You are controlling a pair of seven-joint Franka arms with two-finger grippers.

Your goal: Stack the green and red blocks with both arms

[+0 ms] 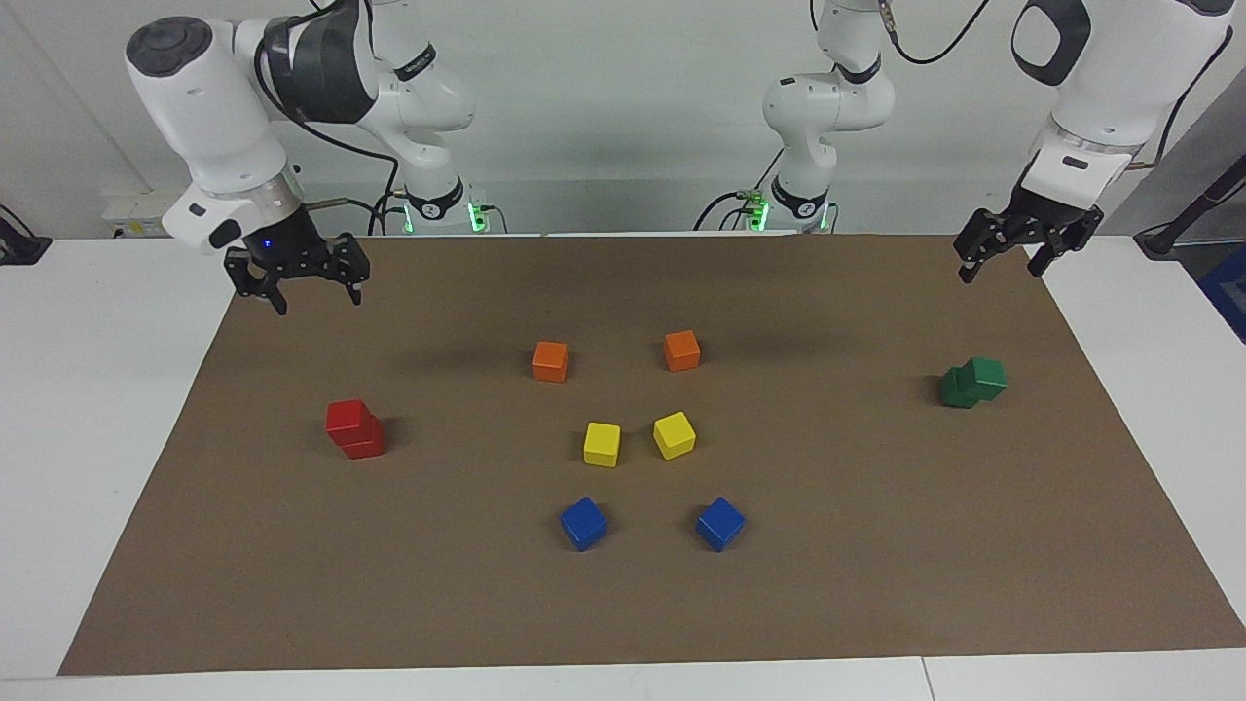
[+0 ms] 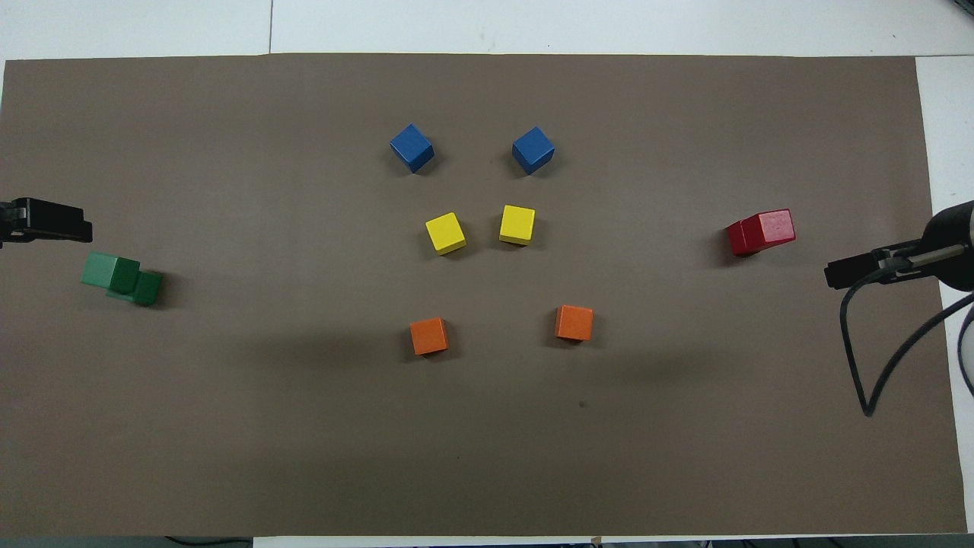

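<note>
Only facing: right gripper (image 1: 307, 282) spread | overhead: green stack (image 2: 122, 278) offset

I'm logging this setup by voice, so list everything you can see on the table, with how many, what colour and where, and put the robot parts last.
red blocks: two, bright red, stacked one on the other, toward the right arm's end of the mat.
green blocks: two, dark green, stacked with the top one offset, toward the left arm's end.
orange cubes: two, orange, mid-table, nearest the robots.
yellow cubes: two, yellow, mid-table, between orange and blue pairs.
blue cubes: two, blue, mid-table, farthest from the robots.
mat: one, brown, covering the white table.
right gripper: one, black, open, empty, raised over the mat's edge near the red blocks.
left gripper: one, black, open, empty, raised over the mat's edge near the green blocks.
</note>
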